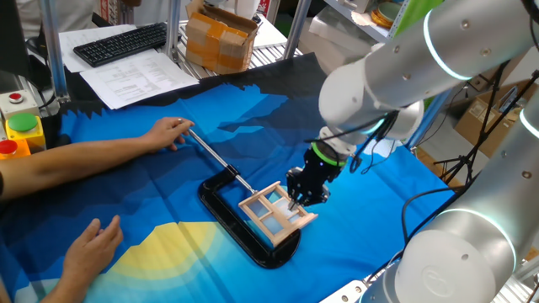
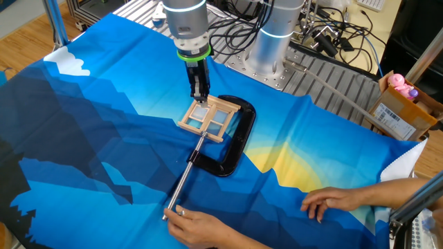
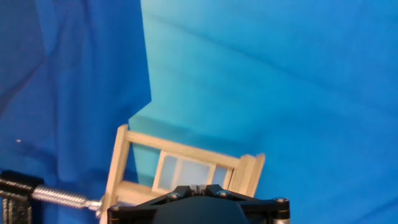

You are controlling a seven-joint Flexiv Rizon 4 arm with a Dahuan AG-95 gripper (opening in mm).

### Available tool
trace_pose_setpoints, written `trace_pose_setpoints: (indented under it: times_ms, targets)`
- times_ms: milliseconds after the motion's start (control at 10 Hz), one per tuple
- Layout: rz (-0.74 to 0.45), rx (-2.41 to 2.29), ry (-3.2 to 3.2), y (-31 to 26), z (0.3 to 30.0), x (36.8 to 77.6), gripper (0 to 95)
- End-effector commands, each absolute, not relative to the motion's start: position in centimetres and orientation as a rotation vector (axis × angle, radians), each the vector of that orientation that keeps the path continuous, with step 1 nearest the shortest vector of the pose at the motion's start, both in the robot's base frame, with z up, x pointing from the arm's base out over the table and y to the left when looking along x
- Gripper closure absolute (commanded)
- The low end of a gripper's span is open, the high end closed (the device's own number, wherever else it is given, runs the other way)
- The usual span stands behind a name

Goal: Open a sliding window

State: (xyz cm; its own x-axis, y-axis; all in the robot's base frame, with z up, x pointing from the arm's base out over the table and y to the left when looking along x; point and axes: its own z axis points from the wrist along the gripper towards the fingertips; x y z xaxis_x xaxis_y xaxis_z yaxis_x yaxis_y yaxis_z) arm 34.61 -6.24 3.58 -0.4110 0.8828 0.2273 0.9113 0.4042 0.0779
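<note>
The sliding window (image 1: 271, 212) is a small light wood frame with pale bluish panes, held flat on the blue cloth by a black C-shaped clamp (image 1: 240, 234). It also shows in the other fixed view (image 2: 208, 117) and in the hand view (image 3: 180, 167). My gripper (image 1: 296, 202) points down onto the window's right part, its tips touching the frame or a pane. In the other fixed view the gripper (image 2: 200, 97) stands over the window's far edge. In the hand view the gripper (image 3: 196, 186) has its fingers pressed together with no gap.
A person's hand (image 1: 168, 133) holds the end of the clamp's metal rod (image 1: 215, 156), and the other hand (image 1: 93, 244) rests on the cloth at the front left. A keyboard (image 1: 122, 44), papers and a cardboard box (image 1: 221, 38) lie beyond the cloth.
</note>
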Motion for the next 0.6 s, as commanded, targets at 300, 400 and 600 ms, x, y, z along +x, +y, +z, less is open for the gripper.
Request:
trace_pose_setpoints:
  times_ms: [300,400,600]
  targets:
    - [-0.301,-1.436,-2.631,-6.6,4.6,36.2,95.0]
    - [-0.318,-1.494,-2.585,-6.5,4.4,36.5,95.0]
    - [-0.324,-1.557,-2.566,-6.5,4.3,36.8,95.0]
